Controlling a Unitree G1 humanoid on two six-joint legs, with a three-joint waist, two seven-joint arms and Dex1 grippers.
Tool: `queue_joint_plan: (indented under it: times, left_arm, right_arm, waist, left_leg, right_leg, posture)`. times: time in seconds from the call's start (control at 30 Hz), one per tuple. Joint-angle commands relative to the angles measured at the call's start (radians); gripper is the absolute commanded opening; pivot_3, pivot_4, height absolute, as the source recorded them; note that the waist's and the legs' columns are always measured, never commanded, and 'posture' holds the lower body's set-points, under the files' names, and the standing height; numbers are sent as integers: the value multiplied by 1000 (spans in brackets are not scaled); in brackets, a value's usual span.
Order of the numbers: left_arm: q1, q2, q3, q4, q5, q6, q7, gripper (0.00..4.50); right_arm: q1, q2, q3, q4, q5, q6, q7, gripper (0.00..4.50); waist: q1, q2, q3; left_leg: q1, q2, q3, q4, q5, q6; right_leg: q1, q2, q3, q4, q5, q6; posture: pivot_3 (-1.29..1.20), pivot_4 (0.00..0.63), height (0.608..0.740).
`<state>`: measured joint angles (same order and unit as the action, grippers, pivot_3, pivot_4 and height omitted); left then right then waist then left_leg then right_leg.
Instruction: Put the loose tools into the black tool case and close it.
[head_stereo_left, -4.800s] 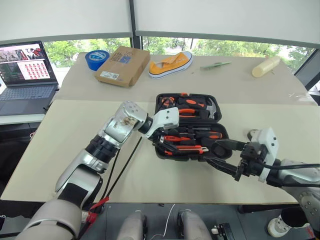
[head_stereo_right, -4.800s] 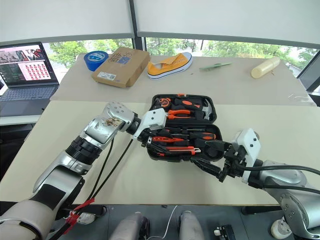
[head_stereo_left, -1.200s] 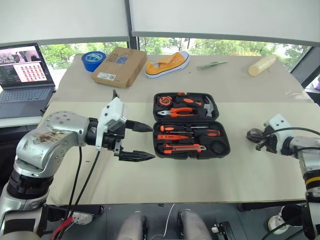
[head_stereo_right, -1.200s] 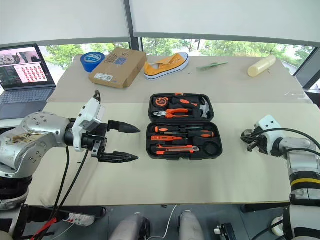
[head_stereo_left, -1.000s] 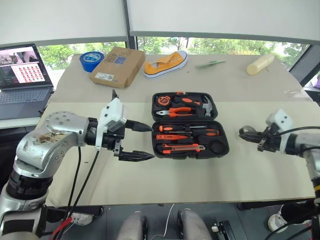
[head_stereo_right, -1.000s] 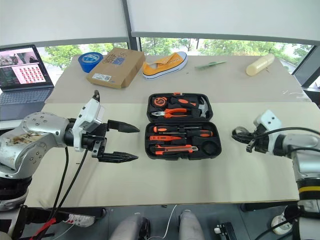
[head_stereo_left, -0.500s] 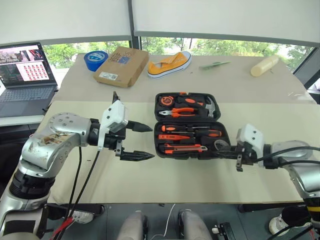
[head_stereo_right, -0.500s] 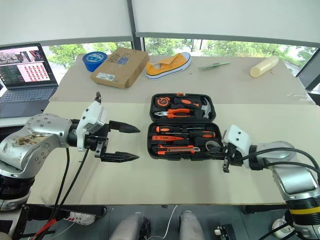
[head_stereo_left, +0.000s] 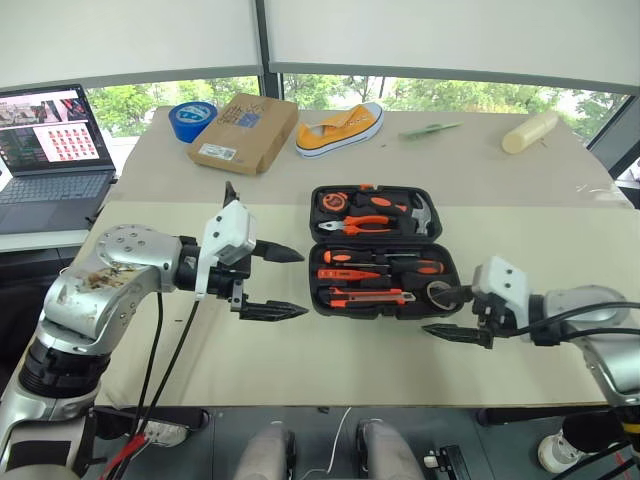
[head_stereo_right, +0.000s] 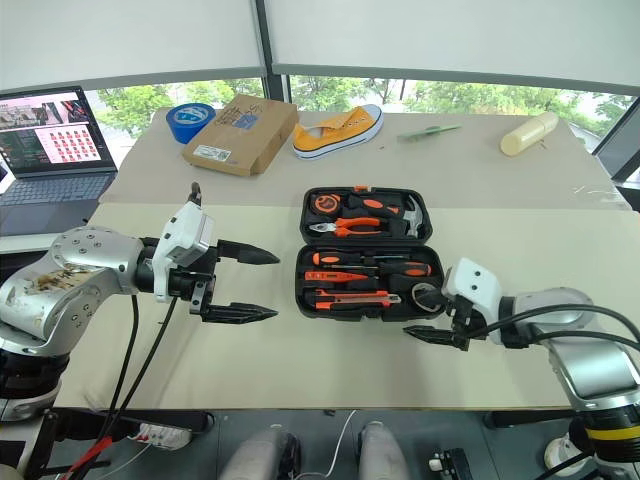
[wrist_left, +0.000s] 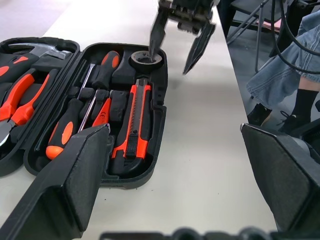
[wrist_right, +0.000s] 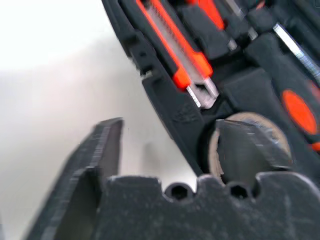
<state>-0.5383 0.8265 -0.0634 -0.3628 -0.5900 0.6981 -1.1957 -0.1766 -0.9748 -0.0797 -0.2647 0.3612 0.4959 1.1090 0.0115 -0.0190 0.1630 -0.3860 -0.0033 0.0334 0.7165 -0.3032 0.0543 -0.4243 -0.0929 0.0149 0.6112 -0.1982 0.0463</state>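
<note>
On the table (head_stereo_left: 150, 370), head views show the black tool case (head_stereo_left: 382, 250) lying open mid-table, left gripper (head_stereo_left: 280, 282) spread wide beside it. Left wrist view: small dark tape roll (wrist_left: 146, 60) sits in the case's corner recess. Right wrist view: right gripper (wrist_right: 167, 147) spread apart, one finger over the roll.

Hidden, cut off and blurred parts

The small tape roll (wrist_right: 250, 145) in the near right corner of the tool case (wrist_right: 170, 107) is partly covered by one finger of the right gripper (head_stereo_right: 425, 315), and the right wrist view is blurred. The laptop (head_stereo_left: 50, 150) at the far left is cut by the picture's edge. A person's legs (wrist_left: 287, 65) are seen cut off beyond the table.
</note>
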Motion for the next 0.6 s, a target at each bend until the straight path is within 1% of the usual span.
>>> queue_joint_plan:
  times: [0.03, 0.13, 0.23, 0.27, 0.33, 0.37, 0.47, 0.5, 0.57, 0.6]
  left_arm:
    - [-17, -8, -7, 42, 38, -27, 29, 4500]
    - [-17, -14, -26, 91, 94, -67, 44, 4500]
    - [-30, -21, -38, 116, 109, -76, 45, 4500]
    - [-38, -27, -47, 145, 135, -86, 60, 4500]
    - [-50, -40, -62, 212, 188, -108, 93, 4500]
    - [-57, -50, -63, 246, 204, -112, 111, 4500]
    - [-74, -88, -74, 330, 250, -125, 161, 3766]
    - [-77, -103, -89, 359, 276, -140, 176, 3356]
    - [-84, -135, -118, 410, 321, -173, 196, 2727]
    - [-91, -154, -129, 435, 336, -185, 205, 2318]
  right_arm:
    - [-49, -37, -97, 49, 36, 28, -1, 4424]
    - [-94, -42, -118, 130, 33, 32, -17, 4424]
    - [-112, -28, -118, 143, 43, 42, -19, 4424]
    - [-118, -15, -114, 154, 40, 40, -30, 4424]
    - [-131, 9, -112, 203, 19, 30, -67, 3914]
    - [-133, 13, -115, 230, 6, 18, -78, 3750]
    - [-139, 13, -124, 317, -26, -30, -94, 2703]
    - [-156, 19, -125, 359, -37, -42, -112, 2328]
    - [-194, 37, -108, 441, -65, -74, -145, 1759]
    - [-211, 47, -94, 475, -82, -93, -154, 1357]
  waist:
    - [0, 0, 0]
    - [0, 0, 0]
    - [0, 0, 0]
    - [0, 0, 0]
    - [0, 0, 0]
    - [0, 0, 0]
    - [2, 0, 0]
    - [2, 0, 0]
    - [-1, 0, 0]
    - [-1, 0, 0]
  left_leg:
    - [0, 0, 0, 0, 0, 0]
    - [0, 0, 0, 0, 0, 0]
    - [0, 0, 0, 0, 0, 0]
    - [0, 0, 0, -1, 0, 0]
    - [0, 0, 0, -1, 0, 0]
    - [0, 0, 0, 0, 0, 0]
    - [0, -1, 0, 0, 0, 0]
    - [0, -1, 0, 0, 0, 0]
    - [-1, -1, 1, 0, 0, 0]
    - [0, -1, 1, 0, 0, -1]
  right_leg:
    - [0, 0, 0, 0, 0, 0]
    - [0, 0, 0, 0, 0, 0]
    - [0, 0, 0, 0, 0, 0]
    - [0, 1, 0, 0, 0, 0]
    - [0, 1, 0, 0, 0, 0]
    - [0, 0, 0, 0, 0, 0]
    - [0, 0, 0, 0, 0, 0]
    - [0, 0, -1, 0, 0, 0]
    - [-1, 0, 0, 0, 0, 0]
    - [0, 0, 0, 0, 0, 0]
  posture:
    - [0, 150, 735]
    - [0, 150, 735]
    - [0, 150, 735]
    - [0, 150, 735]
    - [0, 150, 735]
    - [0, 150, 735]
    - [0, 150, 735]
    - [0, 150, 735]
    - [0, 150, 735]
    - [0, 150, 735]
